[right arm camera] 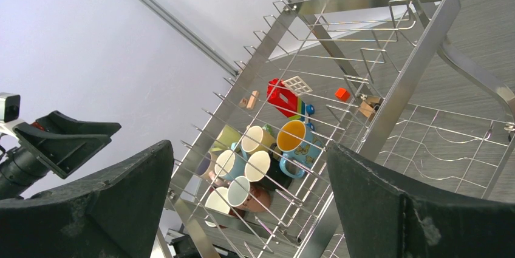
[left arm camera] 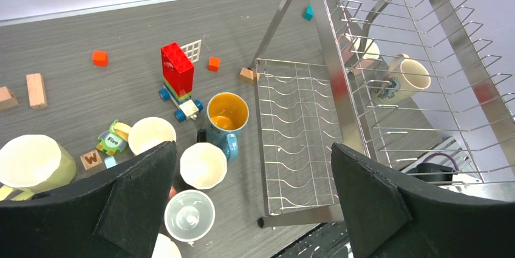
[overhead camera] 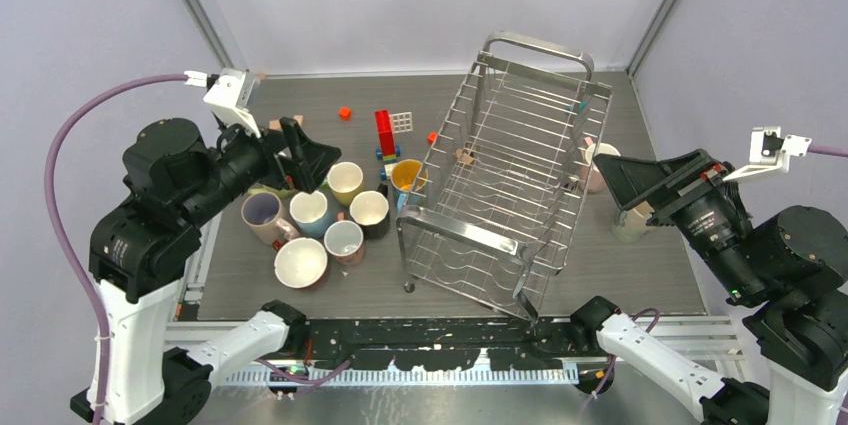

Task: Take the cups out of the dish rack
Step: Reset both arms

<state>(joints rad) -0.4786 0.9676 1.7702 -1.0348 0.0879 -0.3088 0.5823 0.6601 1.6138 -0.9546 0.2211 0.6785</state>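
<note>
The silver wire dish rack [overhead camera: 500,175] stands mid-table, and I see no cup inside it. Several cups stand grouped left of it, among them a blue mug with a yellow inside [overhead camera: 407,177], a cream one [overhead camera: 345,180] and a wide cream one [overhead camera: 300,263]. Two more cups, pinkish [overhead camera: 601,159] and cream [overhead camera: 632,222], stand right of the rack. My left gripper [overhead camera: 305,153] is open and empty, above the cup group. My right gripper [overhead camera: 618,185] is open and empty, beside the right-hand cups. The left wrist view shows the blue mug [left arm camera: 227,112] and rack [left arm camera: 340,76].
Toy pieces lie behind the cups: a red brick tower on wheels [overhead camera: 385,133], an orange block [overhead camera: 344,113], a white grid piece [overhead camera: 402,122] and wooden blocks [left arm camera: 36,89]. The table's front edge [overhead camera: 400,317] runs just below the rack's near corner.
</note>
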